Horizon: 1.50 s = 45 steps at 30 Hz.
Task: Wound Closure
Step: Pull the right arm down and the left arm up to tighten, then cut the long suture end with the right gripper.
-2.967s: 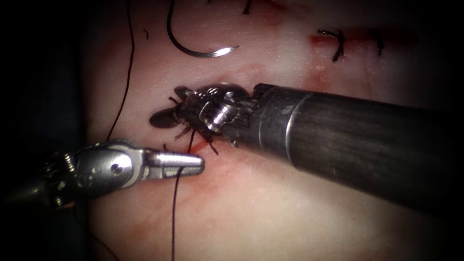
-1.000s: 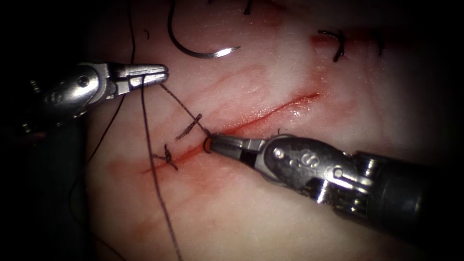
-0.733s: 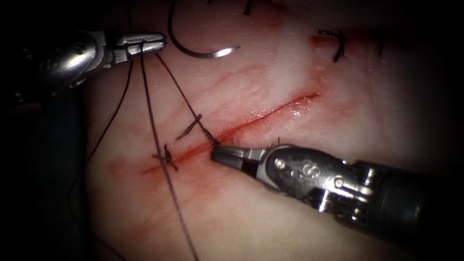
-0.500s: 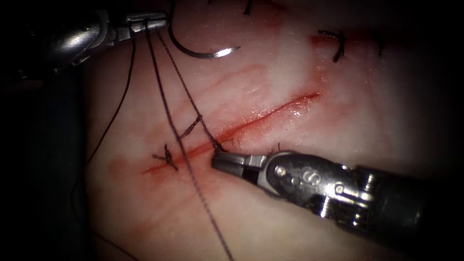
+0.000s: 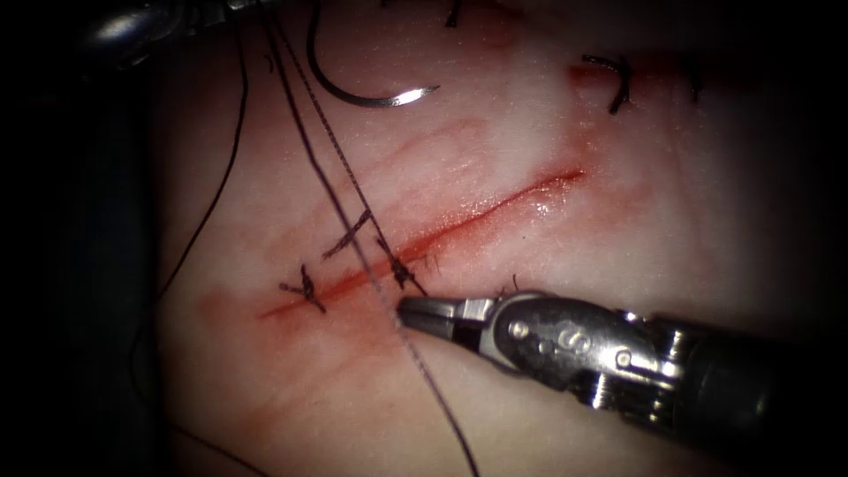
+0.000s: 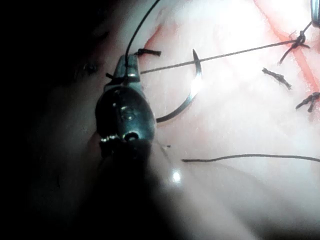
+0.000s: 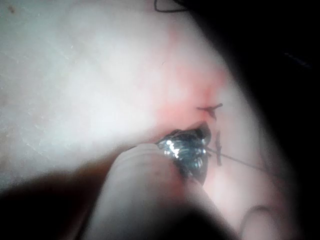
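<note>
Steel glints on the curved needle (image 5: 353, 84), which we see lying free on the tissue (image 5: 548, 371) near its far edge, held by neither tool and not in the tissue. Its tip points toward the right, well above the cut (image 5: 477, 216).

Our left tool (image 5: 252, 4) sits at the far left corner of the tissue, with its jaws closed on the thread (image 5: 331, 168). In the left wrist view the same tool (image 6: 126, 67) pinches the thread (image 6: 235, 52) just beside the needle (image 6: 187, 97), and the strand runs taut from there to a knot (image 6: 299, 39) at the cut. In the endoscope view two strands leave the left tool and run down across the tissue: one ends at the knot (image 5: 402, 269) on the cut, the other crosses the cut and passes on toward the near edge.

Our right tool (image 5: 415, 311) lies just below the cut, its tip close to the knot. Its jaws look closed, and we cannot see anything held between them. The long strand passes right by its tip.

Left of the knot another finished stitch (image 5: 305, 287) crosses the cut, and a cut end of thread (image 5: 346, 234) lies above it. Red fluid (image 5: 353, 318) stains the tissue along the cut. More stitches (image 5: 618, 79) sit near the far right corner.
</note>
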Available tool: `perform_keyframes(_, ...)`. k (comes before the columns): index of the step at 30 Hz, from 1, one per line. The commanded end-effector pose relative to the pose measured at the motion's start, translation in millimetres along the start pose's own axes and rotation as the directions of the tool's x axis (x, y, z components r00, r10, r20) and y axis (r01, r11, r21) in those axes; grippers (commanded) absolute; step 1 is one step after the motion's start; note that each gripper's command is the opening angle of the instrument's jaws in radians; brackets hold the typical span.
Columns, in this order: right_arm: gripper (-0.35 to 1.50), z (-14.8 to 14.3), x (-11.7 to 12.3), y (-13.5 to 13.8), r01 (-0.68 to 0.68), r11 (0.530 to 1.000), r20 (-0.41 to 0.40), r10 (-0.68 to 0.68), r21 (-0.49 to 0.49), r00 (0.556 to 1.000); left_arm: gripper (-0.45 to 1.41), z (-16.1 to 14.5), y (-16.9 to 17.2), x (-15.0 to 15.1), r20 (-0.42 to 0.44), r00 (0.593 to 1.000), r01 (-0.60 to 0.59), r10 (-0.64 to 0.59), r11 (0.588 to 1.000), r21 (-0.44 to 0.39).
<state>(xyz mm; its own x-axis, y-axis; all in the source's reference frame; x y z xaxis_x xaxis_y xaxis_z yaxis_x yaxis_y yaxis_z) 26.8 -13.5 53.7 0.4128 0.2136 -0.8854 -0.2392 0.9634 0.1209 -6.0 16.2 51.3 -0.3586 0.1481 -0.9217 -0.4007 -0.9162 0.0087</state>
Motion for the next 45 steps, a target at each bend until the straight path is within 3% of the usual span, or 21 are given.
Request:
perform_keyframes(1, -0.35, 0.8, -0.1, 0.2, 0.002, 1.0, -0.003, -0.002, 0.002, 1.0, -0.35, 0.5, -0.8, 0.1, 0.003, 1.0, -0.01, 0.01, 1.0, 0.018)
perform_keyframes(7, -0.35, 1.5, -0.7, -0.3, 0.012, 1.0, -0.002, -0.012, 0.016, 1.0, -0.35, -0.4, -3.3, -0.3, 0.041, 0.998, -0.058, 0.055, 0.993, 0.1)
perform_keyframes(11, -0.35, 2.2, -2.9, -1.5, 0.049, 0.996, 0.044, -0.052, 0.069, 0.998, -0.35, -0.4, -4.0, -1.3, 0.065, 0.99, -0.13, 0.122, 0.983, 0.13)
perform_keyframes(17, -0.35, 2.3, -5.0, -3.1, 0.016, 0.991, 0.089, -0.027, 0.131, 0.996, -0.35, -0.5, -3.8, -3.3, 0.095, 0.98, -0.186, 0.175, 0.974, 0.128)
perform_keyframes(23, -0.35, 1.9, -5.0, -3.0, 0.003, 0.991, 0.098, -0.016, 0.135, 0.995, -0.35, -0.7, -4.1, -4.3, 0.101, 0.979, -0.192, 0.179, 0.972, 0.135)
perform_keyframes(25, -0.35, 1.9, -3.8, -2.6, -0.007, 0.995, 0.044, 0.003, 0.095, 0.999, -0.35, -0.8, -3.8, -3.4, 0.08, 0.981, -0.183, 0.174, 0.977, 0.111)
perform_keyframes(26, -0.25, 1.9, -3.2, -2.4, -0.014, 0.998, 0.027, 0.012, 0.058, 1.0, -0.35, -0.8, -3.6, -2.7, 0.057, 0.984, -0.175, 0.17, 0.979, 0.105)
perform_keyframes(28, 0.76, 1.9, -2.1, -1.9, -0.029, 1.0, 0.023, 0.03, -0.012, 0.999, -0.35, -0.7, -3.2, -1.4, 0.024, 0.986, -0.167, 0.166, 0.981, 0.094)
perform_keyframes(29, 0.88, 1.8, -1.2, -1.5, -0.041, 0.999, 0.014, 0.041, -0.017, 0.999, -0.35, -0.7, -3.0, -0.5, 0.005, 0.987, -0.159, 0.159, 0.983, 0.086)
perform_keyframes(37, 1.18, 0.2, 2.2, 1.2, -0.179, 0.982, -0.003, 0.179, -0.062, 0.984, -0.35, -1.8, -1.9, 9.7, -0.133, 0.969, -0.197, 0.207, 0.977, 0.079)
perform_keyframes(42, 1.29, -0.5, 3.6, 2.9, -0.271, 0.959, -0.022, 0.27, -0.081, 0.962, -0.35, -3.5, -1.6, 14.7, -0.201, 0.961, -0.182, 0.19, 0.982, 0.059)
perform_keyframes(45, 1.33, -0.4, 4.1, 3.8, -0.316, 0.945, -0.023, 0.316, -0.082, 0.949, -0.35, -3.8, -1.2, 15.7, -0.212, 0.96, -0.179, 0.184, 0.983, 0.045)
